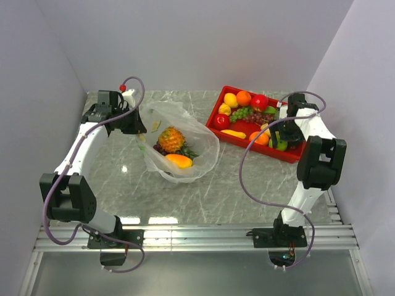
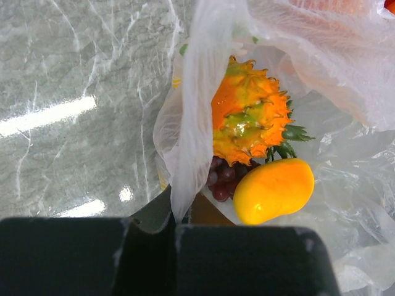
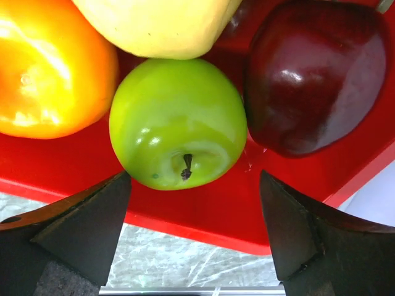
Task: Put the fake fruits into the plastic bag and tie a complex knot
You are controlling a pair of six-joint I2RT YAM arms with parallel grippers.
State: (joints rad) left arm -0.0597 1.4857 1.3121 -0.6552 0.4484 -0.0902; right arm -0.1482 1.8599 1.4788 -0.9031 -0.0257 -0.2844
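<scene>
left jaws clamped on plastic bag [image 2: 194, 92] rim, pineapple [image 2: 250, 117] and mango [image 2: 273, 190] inside, right jaws apart at green apple [image 3: 178, 123] in red tray [image 3: 203, 213]

White arms [image 1: 83, 145], black joints [image 1: 321, 161] (purple cables [image 1: 240, 165] trailing).

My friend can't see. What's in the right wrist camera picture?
A green apple sits in a red tray just ahead of the open right gripper, which is not touching it. A dark red apple, an orange fruit and a pale yellow fruit crowd around it.
</scene>
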